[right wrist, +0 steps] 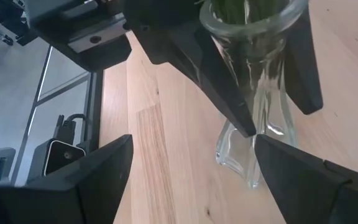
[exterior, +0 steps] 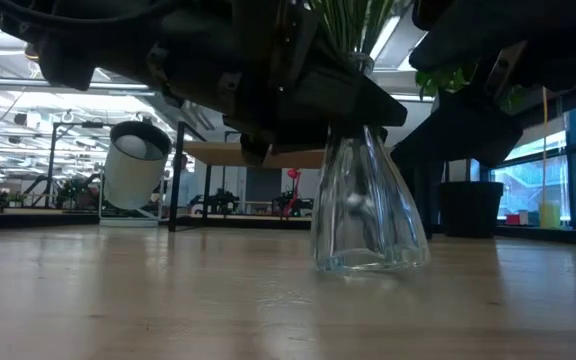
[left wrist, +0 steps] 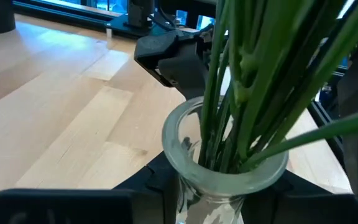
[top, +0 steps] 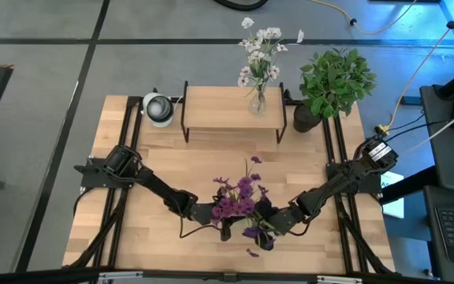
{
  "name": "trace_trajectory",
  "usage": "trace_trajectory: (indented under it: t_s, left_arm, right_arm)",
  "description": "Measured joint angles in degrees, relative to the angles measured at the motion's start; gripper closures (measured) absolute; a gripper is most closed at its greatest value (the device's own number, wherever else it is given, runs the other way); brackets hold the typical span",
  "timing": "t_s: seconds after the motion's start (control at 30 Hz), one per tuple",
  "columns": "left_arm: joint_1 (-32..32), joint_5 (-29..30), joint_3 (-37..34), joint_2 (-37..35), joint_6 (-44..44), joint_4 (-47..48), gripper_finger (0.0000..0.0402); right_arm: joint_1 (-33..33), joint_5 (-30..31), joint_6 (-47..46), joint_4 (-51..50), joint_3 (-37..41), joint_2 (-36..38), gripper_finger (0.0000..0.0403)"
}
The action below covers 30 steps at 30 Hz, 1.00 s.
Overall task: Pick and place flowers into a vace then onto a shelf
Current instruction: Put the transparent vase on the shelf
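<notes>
purple-blossomed green stems (top: pixel 239 197) are set in clear glass flared vase (exterior: pixel 368 215) nr worktop's front edge, neck clenched by left gripper (right wrist: pixel 250 81); right gripper (right wrist: pixel 191 162) released alongside. next: lift w/o tilting to light-wood black-legged shelf (top: pixel 211 106).

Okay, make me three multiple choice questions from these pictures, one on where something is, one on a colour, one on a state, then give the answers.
1. Where does the vase of white flowers stand?
A. on the shelf
B. on the floor
C. under the potted plant

2. What colour are the blossoms in the glass vase between the two grippers?
A. yellow
B. purple
C. red

3. How does the left gripper stand toward that glass vase?
A. far from it, by the table's edge
B. lying flat under its base
C. its fingers on either side of the neck

Answers: 1 A, the high view shows it on the shelf's wooden top. 2 B, the high view shows purple flowers there. 3 C, the right wrist view shows dark fingers flanking the neck, while the right gripper is open beside the neck.
</notes>
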<state>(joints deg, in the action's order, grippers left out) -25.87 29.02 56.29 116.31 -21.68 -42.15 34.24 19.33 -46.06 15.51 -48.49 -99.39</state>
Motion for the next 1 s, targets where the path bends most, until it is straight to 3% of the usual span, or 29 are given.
trace_trajectory:
  t_s: [0.33,0.63,0.8,1.0]
  left_arm:
    - [0.0,3.5,-0.2,-2.0,-0.3,1.4,0.0292]
    - [1.1,13.8,-0.1,-16.0,6.9,13.1,0.0292]
    - [6.4,13.4,-0.1,-26.8,6.6,24.8,0.0292]
    - [16.5,11.2,-0.1,-35.4,10.8,30.9,0.0292]
  right_arm:
    - [0.6,0.0,-0.1,-1.6,0.0,0.6,0.0063]
    - [0.7,0.5,2.5,-11.5,0.0,10.9,0.0063]
    - [0.4,0.5,3.1,-14.3,0.0,17.8,0.0063]
    - [-0.5,0.6,5.5,-14.4,0.0,23.0,0.0063]
